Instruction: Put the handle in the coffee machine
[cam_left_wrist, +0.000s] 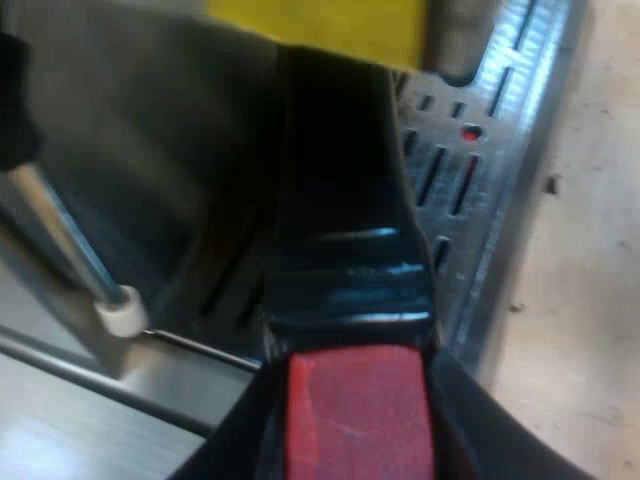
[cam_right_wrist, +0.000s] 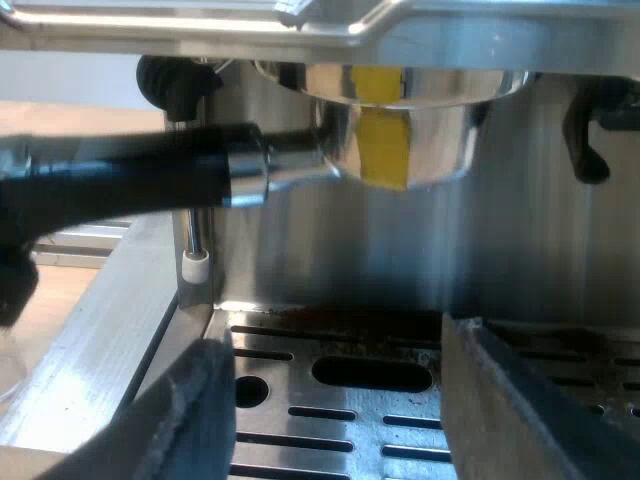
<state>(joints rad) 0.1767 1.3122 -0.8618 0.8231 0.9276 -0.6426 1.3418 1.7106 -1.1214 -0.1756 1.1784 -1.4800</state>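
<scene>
Evidently the portafilter (cam_right_wrist: 400, 130) is heavy, rigid steel with a glossy, slippery black handle (cam_left_wrist: 345, 250); best held at its red end (cam_left_wrist: 360, 410), which my left gripper (cam_left_wrist: 355, 445) clamps. It sits in the espresso machine (cam_right_wrist: 330, 250), handle toward nine o'clock, perhaps unlocked. My right gripper (cam_right_wrist: 340, 410) gapes empty.

No words, brands, numbers or signs can be read; the plain yellow patch (cam_right_wrist: 383, 150) on the round shiny metal holder (cam_right_wrist: 440, 140) under the steel espresso machine (cam_right_wrist: 520, 260) carries no legible marking.
</scene>
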